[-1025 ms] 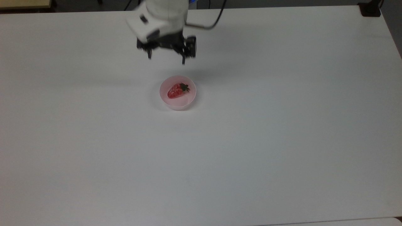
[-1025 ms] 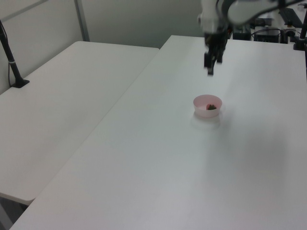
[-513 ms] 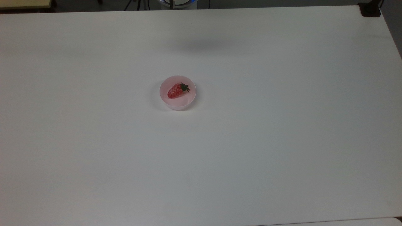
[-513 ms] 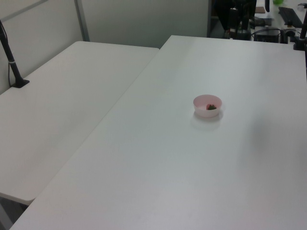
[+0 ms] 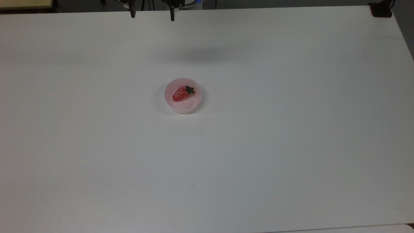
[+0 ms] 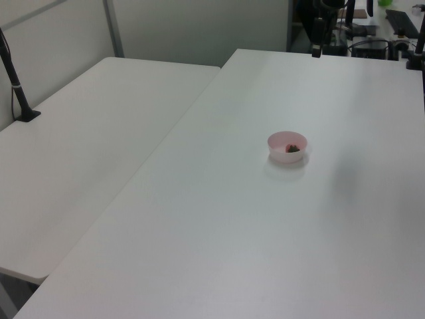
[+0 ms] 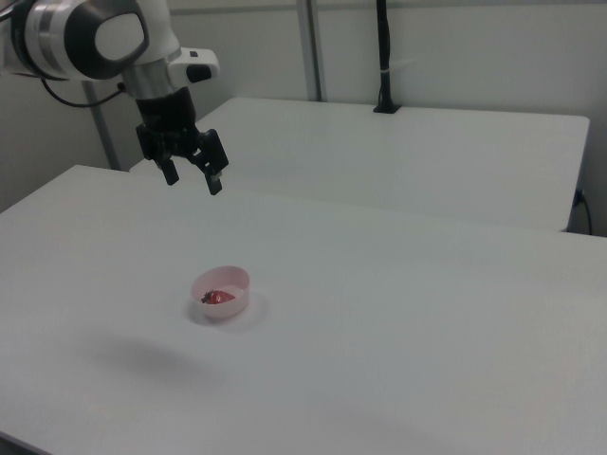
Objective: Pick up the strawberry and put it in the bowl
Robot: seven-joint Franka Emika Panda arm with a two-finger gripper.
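Top view: strawberry (image 5: pixel 181 93) lies diagonally in bowl (image 5: pixel 183 106), cap upper-right.

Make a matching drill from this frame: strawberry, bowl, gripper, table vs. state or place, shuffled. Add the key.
Things:
1. strawberry
2. bowl
3. gripper
4. table

States:
A. open, raised above the table, holding nothing
B. pale pink, standing on the table
C. white, carries the bowl
D. red, lying inside the bowl

Pairs: 1-D, 2-B, 3-A, 4-C
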